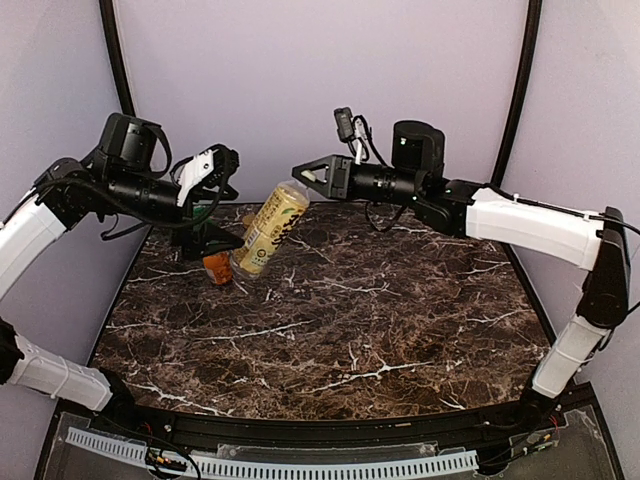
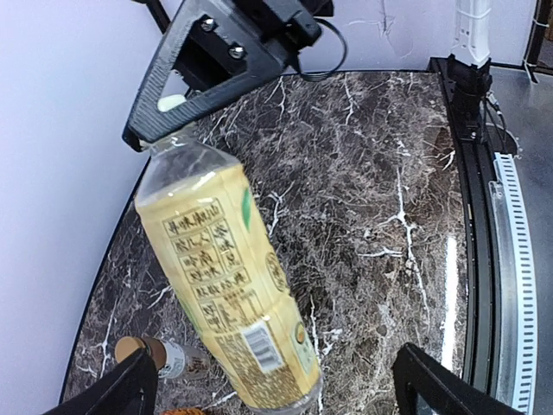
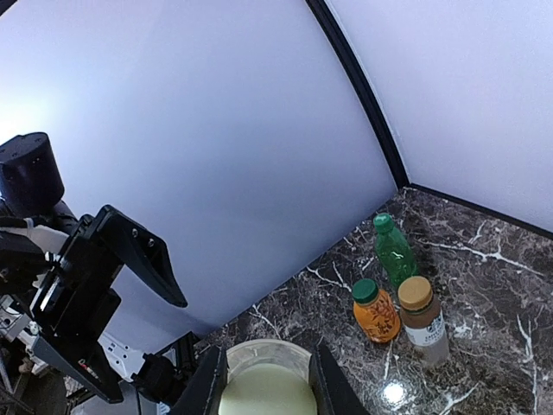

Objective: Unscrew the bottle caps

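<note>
The tall yellow tea bottle (image 1: 268, 228) hangs tilted above the table's back left, cap end up. My right gripper (image 1: 302, 174) is shut on its cream-white cap (image 3: 263, 402), fingers on both sides of it. My left gripper (image 1: 225, 245) is open just short of the bottle's base (image 2: 276, 380). In the right wrist view the slim green bottle (image 3: 395, 251), the orange juice bottle (image 3: 374, 311) and the short brown bottle (image 3: 423, 322) stand capped by the back wall. The brown bottle's golden cap (image 2: 130, 347) shows in the left wrist view.
The three standing bottles sit close under and behind the tea bottle's base; only the orange one (image 1: 217, 268) shows clearly in the top view. The curved back wall (image 1: 300, 80) is close behind both grippers. The marble table (image 1: 350, 330) stretches forward and right.
</note>
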Controlling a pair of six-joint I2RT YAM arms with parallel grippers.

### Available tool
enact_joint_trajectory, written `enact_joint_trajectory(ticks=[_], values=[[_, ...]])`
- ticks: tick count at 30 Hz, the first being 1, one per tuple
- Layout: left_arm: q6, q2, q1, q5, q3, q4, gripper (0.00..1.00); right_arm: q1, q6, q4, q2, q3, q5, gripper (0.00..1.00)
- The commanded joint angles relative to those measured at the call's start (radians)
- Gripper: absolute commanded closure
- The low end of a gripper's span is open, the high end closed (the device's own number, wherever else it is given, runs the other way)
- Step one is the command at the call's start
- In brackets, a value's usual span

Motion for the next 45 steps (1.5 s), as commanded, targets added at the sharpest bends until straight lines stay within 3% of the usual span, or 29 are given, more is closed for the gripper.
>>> enact_joint_trajectory(ticks=[1,10,23,26,29,32,33,35,41,45], values=[[-0.100,0.068,-0.009,-0.026,-0.021,0.082,0.04,0.021,0.086,0.151,-0.014,-0.023,-0.019,1.00],[-0.231,0.146,-0.008,0.017,-0.044,0.195,0.05,0.030,0.103,0.189,-0.024,-0.040,-0.039,1.00],[-0.297,0.142,-0.008,0.091,-0.130,0.269,0.28,0.030,0.133,0.238,0.022,-0.017,-0.066,1.00],[-0.289,0.141,-0.009,0.073,-0.119,0.281,0.45,0.029,0.127,0.231,0.017,-0.021,-0.059,1.00],[-0.260,0.137,-0.008,0.047,-0.106,0.279,0.54,0.030,0.116,0.220,0.013,-0.032,-0.049,0.99],[-0.239,0.125,-0.009,0.015,-0.110,0.267,0.61,0.024,0.084,0.162,0.001,-0.023,-0.055,0.57],[-0.222,0.122,-0.009,0.005,-0.115,0.260,0.61,0.019,0.070,0.129,-0.006,-0.012,-0.064,0.49],[-0.184,0.111,-0.009,-0.043,-0.122,0.244,0.62,0.007,0.051,0.051,-0.026,0.019,-0.090,0.42],[0.078,0.070,-0.009,-0.343,-0.150,0.242,0.63,-0.013,0.035,-0.168,-0.116,0.043,-0.095,0.35],[0.278,0.028,-0.017,-0.600,-0.214,0.360,0.64,-0.012,0.080,-0.241,-0.132,0.033,-0.099,0.05]])
